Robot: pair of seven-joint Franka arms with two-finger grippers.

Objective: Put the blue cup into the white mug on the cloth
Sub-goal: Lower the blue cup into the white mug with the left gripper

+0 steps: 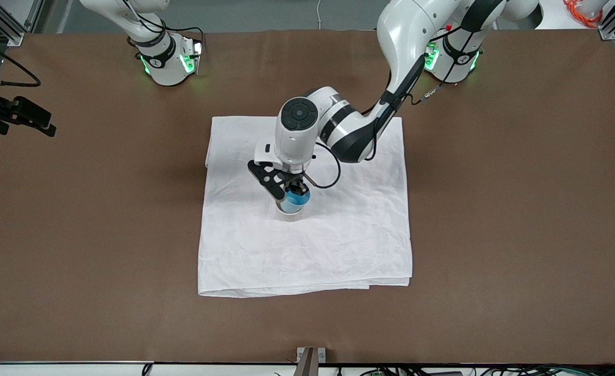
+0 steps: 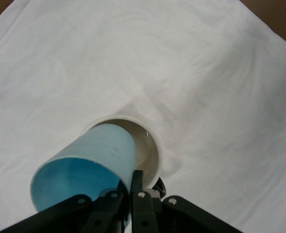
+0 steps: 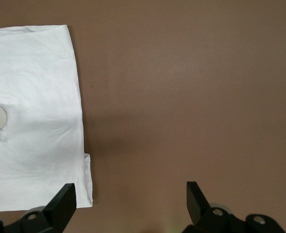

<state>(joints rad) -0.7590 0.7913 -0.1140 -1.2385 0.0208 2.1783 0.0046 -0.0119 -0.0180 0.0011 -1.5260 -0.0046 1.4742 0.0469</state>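
The white cloth (image 1: 339,240) lies folded in the middle of the table. On it stands the white mug (image 1: 290,216), mostly hidden under the hand in the front view. In the left wrist view the mug's open mouth (image 2: 150,145) faces up and its black handle (image 2: 160,186) shows beside the fingers. My left gripper (image 1: 297,189) is shut on the rim of the blue cup (image 2: 94,155), one finger inside and one outside. The cup is tilted, with its bottom end inside the mug's mouth. My right gripper (image 3: 130,194) waits open over bare table beside the cloth's edge (image 3: 79,121), holding nothing.
The brown table (image 1: 495,209) surrounds the cloth on all sides. The black gripper sticks in over the table's edge at the right arm's end. The left arm's forearm (image 1: 349,130) hangs over the cloth's edge nearest the bases.
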